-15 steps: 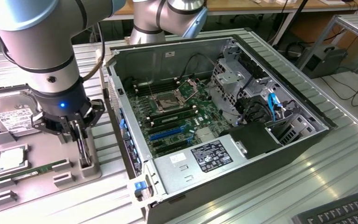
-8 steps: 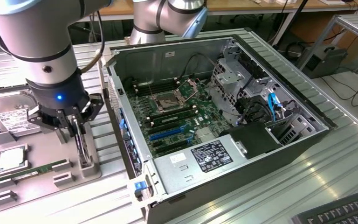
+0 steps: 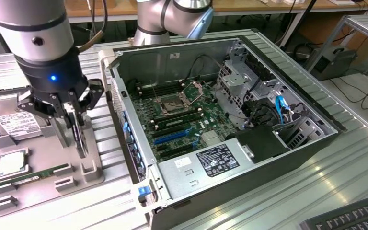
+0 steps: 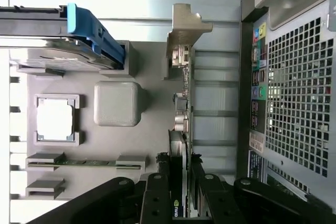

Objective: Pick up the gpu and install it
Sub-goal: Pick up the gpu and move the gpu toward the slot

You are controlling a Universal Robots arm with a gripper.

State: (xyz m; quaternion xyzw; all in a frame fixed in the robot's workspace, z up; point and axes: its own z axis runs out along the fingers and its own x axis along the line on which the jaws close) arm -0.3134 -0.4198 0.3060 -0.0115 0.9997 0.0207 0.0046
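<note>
Wrist view: black pincer around thin gpu

Showed black on the gripper and the gpu face, silver on its end bracket. Glowed blue at the arm's light. Ran green across the motherboard, blue along one slot. Gave grey to the tray, white to the hard drive label. Patterned the case rear with a square-hole grid.

Bright even light, soft shadows, mild glare on the slatted table
</note>
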